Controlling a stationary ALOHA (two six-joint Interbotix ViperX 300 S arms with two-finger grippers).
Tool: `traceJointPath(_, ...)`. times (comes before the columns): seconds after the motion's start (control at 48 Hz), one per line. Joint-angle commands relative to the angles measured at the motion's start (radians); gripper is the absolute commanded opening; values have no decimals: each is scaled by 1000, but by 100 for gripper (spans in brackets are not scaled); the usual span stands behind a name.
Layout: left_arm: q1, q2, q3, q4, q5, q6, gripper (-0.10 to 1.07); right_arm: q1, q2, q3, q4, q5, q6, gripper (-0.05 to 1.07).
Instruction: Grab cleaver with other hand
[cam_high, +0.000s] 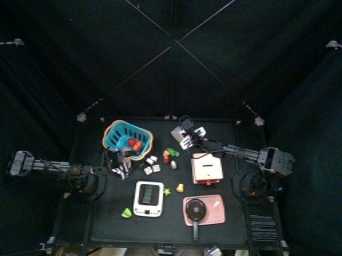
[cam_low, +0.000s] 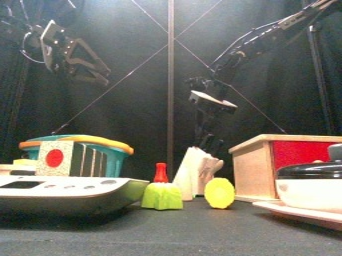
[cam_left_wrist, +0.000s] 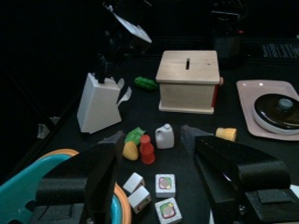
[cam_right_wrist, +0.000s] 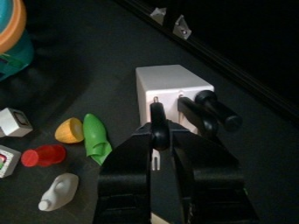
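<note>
Holding the cleaver (cam_low: 214, 99) still in the knife block (cam_low: 198, 172), right gripper (cam_right_wrist: 156, 136) clamped on it. Hanging well away from that block with the left gripper (cam_left_wrist: 158, 153) gaping wide; probably needing to bring it across onto the cleaver.

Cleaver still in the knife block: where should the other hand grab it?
Probably the broad pale blade of the cleaver, since the right gripper seems to pinch its handle end, with the blade still to come out of the knife block. The open left gripper could then come in from its own side and close across the blade's flat faces.
</note>
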Motion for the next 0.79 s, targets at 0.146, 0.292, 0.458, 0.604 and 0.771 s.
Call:
traceJointPath(0.146,2,0,-12,-2,5,-2,90,49,-81,-8,-6,40,2,40)
traceJointPath(0.292,0,0,-11,0,5,0,90,101,-112,-3,-6,80,2,40)
traceJointPath(0.458,0,0,-8,-2,3,0,90,172,-161,-2,-8,124,5,40)
traceJointPath(0.604,0,0,-6,-2,5,3,90,227,-210,2,-11,130,5,40)
traceJointPath(0.771,0,0,-8,-2,5,3,90,253,-262,29,-18,130,5,40)
